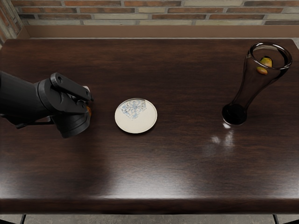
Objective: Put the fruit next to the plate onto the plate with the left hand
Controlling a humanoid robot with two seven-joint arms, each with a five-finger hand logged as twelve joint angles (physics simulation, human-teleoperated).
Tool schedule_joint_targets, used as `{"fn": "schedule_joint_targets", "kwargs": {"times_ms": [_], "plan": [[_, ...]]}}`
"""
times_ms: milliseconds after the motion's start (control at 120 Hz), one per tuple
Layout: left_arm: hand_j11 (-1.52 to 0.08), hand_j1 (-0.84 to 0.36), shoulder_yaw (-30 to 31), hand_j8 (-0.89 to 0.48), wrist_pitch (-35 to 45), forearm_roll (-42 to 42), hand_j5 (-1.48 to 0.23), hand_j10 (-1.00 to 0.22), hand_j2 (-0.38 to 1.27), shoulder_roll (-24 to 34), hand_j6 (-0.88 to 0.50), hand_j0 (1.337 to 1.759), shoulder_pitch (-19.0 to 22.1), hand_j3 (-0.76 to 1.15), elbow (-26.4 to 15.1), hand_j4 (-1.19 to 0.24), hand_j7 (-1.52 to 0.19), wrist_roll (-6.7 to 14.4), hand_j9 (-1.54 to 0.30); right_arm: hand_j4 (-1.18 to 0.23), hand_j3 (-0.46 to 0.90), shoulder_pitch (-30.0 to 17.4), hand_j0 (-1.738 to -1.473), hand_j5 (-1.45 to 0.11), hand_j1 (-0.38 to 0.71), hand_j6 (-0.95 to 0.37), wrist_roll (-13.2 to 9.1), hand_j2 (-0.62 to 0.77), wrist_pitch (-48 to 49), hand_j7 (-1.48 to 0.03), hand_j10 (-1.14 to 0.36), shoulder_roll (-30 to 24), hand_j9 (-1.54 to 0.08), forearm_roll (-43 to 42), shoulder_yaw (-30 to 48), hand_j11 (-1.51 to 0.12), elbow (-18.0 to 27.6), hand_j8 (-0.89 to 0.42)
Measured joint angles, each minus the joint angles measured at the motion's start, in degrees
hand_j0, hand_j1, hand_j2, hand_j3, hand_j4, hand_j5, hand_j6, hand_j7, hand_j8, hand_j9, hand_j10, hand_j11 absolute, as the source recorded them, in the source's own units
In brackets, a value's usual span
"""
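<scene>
One left hand [70, 114] covers the orange fruit [88, 110] (only a sliver shows) beside the plate [145, 122]; its grip cannot be told.

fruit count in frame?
2. One orange fruit, mostly hidden under the left hand, left of the plate; one yellowish piece behind the tall glass, far right. The hand may hide more.

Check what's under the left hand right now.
An orange sliver, apparently the fruit, peeks out at the edge of the left hand facing the plate. The hand covers the rest, so its shape and any grasp cannot be seen.
</scene>
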Motion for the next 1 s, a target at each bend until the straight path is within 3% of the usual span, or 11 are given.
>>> {"fn": "schedule_joint_targets", "kwargs": {"times_ms": [1000], "plan": [[-0.7, -0.29, 0.0, -0.5, 0.0, -2.3, -0.69, -0.54, 0.13, -0.1, -0.55, 1.658, 0.6, 0.0, 0.0, -0.55, -0.69, -0.2, -0.7, 0.0, 0.0, 0.0, -1.658, 0.0, -0.35, 0.0, 0.0, 0.0, 0.0, 0.0, 0.0, 0.0, 0.0, 0.0, 0.0, 0.0, 0.0, 0.0]]}}
